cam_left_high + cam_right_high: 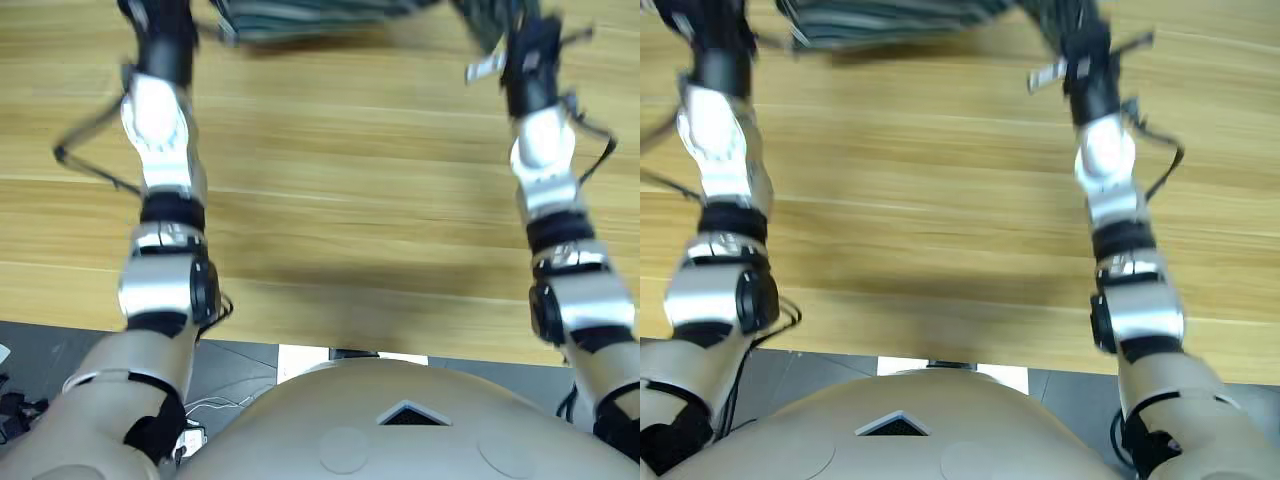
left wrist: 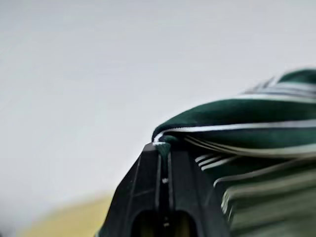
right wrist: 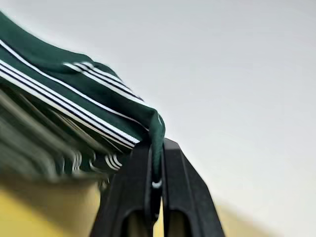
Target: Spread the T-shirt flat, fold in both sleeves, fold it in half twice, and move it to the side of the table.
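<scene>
Wooden table (image 1: 330,200) under me, pale wall beyond. The striped green T-shirt (image 1: 300,18) is stretched out in the air at 12 o'clock. I reckon I'm only on the spreading step, with every fold left to do. My left claw (image 2: 163,148) and right claw (image 3: 155,168) are both pinched tight on its edge.

No readable text is showing anywhere; a white tag (image 1: 484,69) is possibly carrying print, too blurred to read.
</scene>
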